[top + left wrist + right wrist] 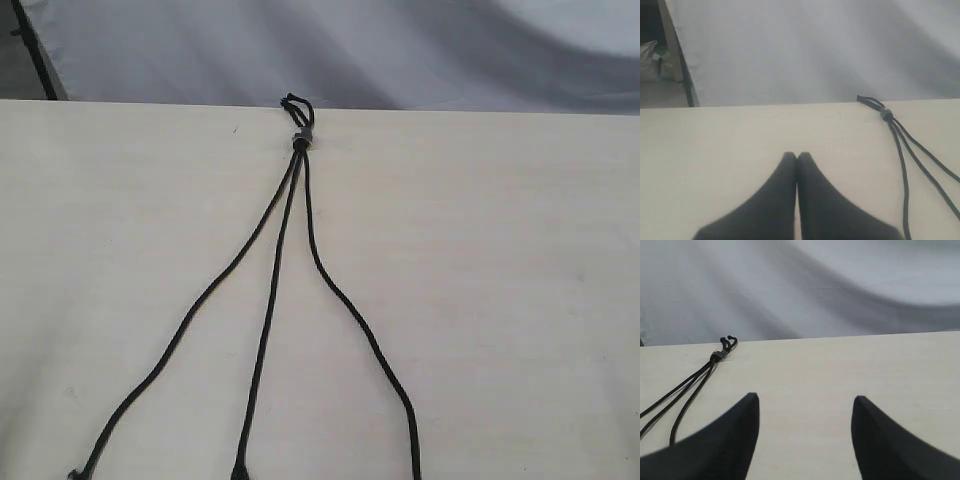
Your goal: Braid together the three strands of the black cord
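Note:
The black cord [299, 140] lies on the pale table [520, 260], its small loop and grey band at the far edge. From the band three strands fan toward the near edge: a left strand [190, 320], a middle strand [268, 330] and a right strand [365, 330], uncrossed. Neither gripper shows in the exterior view. My left gripper [797, 156] is shut on nothing, over bare table with the cord [900, 145] off to its side. My right gripper [806, 399] stands open and empty, the cord [695, 380] lying apart from it.
A wrinkled grey-white cloth backdrop [350, 50] hangs behind the table's far edge. A dark frame post [685, 70] stands at the far left corner. The tabletop on both sides of the strands is bare wood.

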Robot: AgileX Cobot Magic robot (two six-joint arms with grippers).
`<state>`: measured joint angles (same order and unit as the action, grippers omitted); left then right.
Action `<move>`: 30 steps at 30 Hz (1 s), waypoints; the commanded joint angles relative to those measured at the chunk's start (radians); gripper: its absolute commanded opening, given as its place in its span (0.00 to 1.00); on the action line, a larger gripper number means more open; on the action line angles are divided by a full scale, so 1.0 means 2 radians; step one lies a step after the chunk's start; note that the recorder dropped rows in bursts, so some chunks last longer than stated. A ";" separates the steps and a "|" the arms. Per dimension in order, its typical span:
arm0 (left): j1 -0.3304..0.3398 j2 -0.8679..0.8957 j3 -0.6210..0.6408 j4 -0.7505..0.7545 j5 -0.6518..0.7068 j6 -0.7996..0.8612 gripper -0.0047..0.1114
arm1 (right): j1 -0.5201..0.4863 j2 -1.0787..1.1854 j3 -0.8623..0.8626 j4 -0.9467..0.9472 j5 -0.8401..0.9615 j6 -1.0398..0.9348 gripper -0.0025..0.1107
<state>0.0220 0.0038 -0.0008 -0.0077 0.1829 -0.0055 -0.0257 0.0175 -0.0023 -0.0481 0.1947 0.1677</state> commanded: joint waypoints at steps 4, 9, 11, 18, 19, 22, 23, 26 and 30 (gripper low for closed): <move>0.000 -0.002 0.000 0.004 0.000 0.003 0.04 | -0.002 -0.003 0.001 -0.006 -0.001 0.000 0.49; 0.000 -0.002 0.000 0.004 0.000 0.003 0.04 | -0.002 -0.003 0.001 -0.006 -0.001 0.000 0.49; 0.000 -0.002 0.000 -0.003 0.000 -0.001 0.04 | -0.002 -0.003 0.001 -0.006 -0.001 0.000 0.49; 0.000 -0.002 0.000 -0.016 -0.100 -0.190 0.04 | -0.002 -0.003 0.001 0.100 -0.083 0.041 0.49; 0.000 -0.002 0.000 -0.016 -0.125 -0.200 0.04 | -0.002 -0.003 0.001 0.123 -0.104 0.052 0.49; 0.000 -0.002 0.000 -0.015 -0.257 -0.231 0.04 | -0.002 -0.003 0.001 0.180 -0.223 0.073 0.49; 0.000 -0.002 0.000 -0.015 -0.310 -0.234 0.04 | -0.002 -0.003 0.001 0.179 -0.283 0.073 0.49; 0.001 -0.002 -0.004 -0.015 -0.335 -0.188 0.04 | -0.002 -0.003 0.001 0.120 -0.368 0.053 0.49; 0.001 0.027 -0.041 -0.015 -0.244 -0.147 0.04 | -0.002 -0.001 -0.017 0.038 -0.294 0.040 0.49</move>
<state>0.0220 0.0152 -0.0557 -0.0335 -0.3940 -0.3280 -0.0257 0.0175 -0.0128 0.0898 -0.4678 0.2622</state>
